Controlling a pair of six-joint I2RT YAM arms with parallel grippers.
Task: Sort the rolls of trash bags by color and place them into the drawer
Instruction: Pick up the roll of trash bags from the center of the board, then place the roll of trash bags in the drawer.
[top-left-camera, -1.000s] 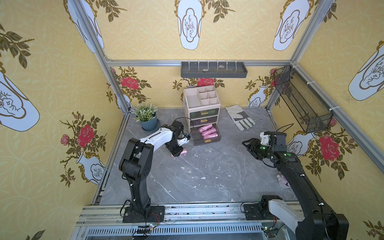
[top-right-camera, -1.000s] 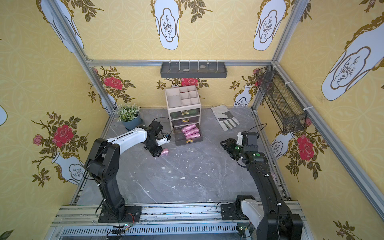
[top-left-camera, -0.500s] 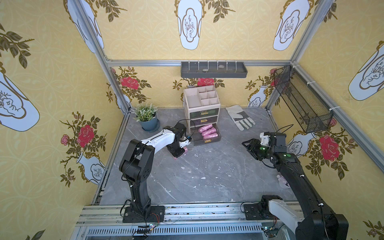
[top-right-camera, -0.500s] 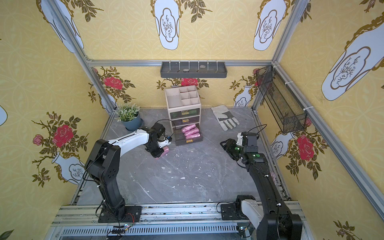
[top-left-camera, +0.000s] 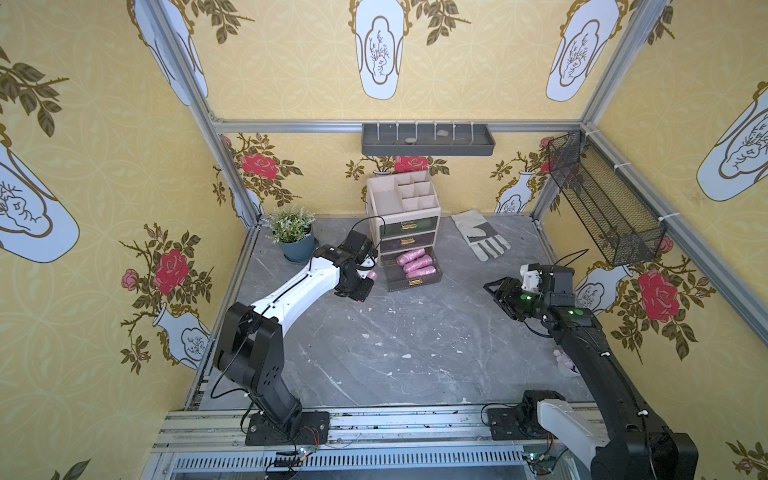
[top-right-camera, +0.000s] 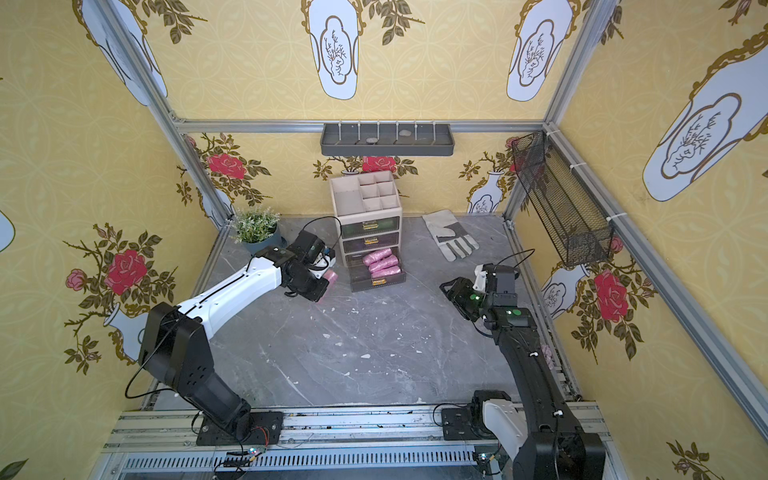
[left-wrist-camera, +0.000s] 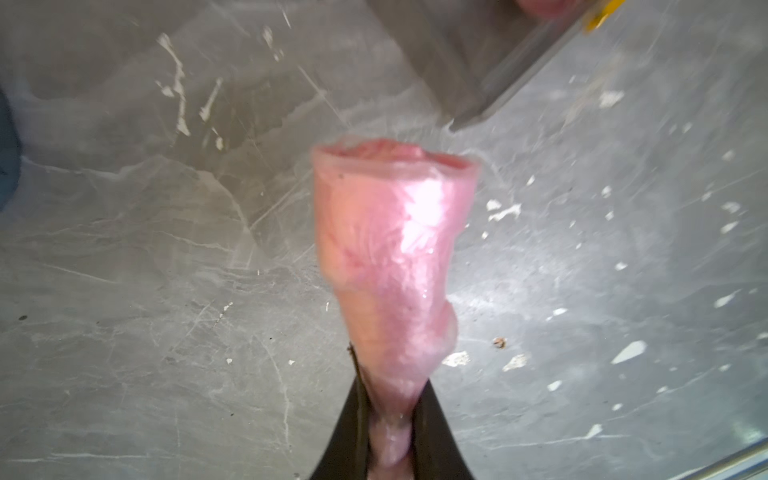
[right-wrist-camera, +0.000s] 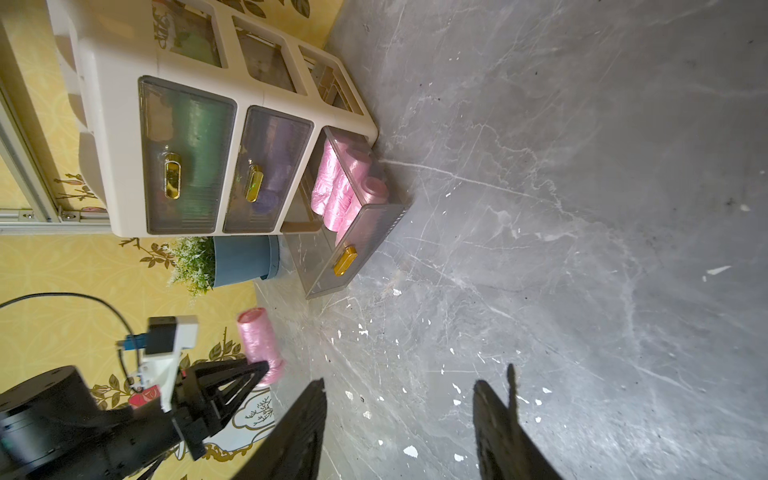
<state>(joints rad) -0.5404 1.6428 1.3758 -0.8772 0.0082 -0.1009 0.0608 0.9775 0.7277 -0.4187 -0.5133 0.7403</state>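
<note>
Grips pink roll (left-wrist-camera: 386, 249) by one end in left tool (left-wrist-camera: 388, 399), axis apparently pointing right toward nearby open drawer (top-left-camera: 413, 283); holds right tool (right-wrist-camera: 399, 386) apart, empty, farther off.

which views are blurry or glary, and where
left wrist view: the crinkly pink plastic roll is smeared soft, with a white glare patch, and the grey marbled tabletop shines beside it; right wrist view: the beige plastic drawer chest is sharp, the right gripper dark and soft-edged; both top views: sharp, evenly lit
</note>
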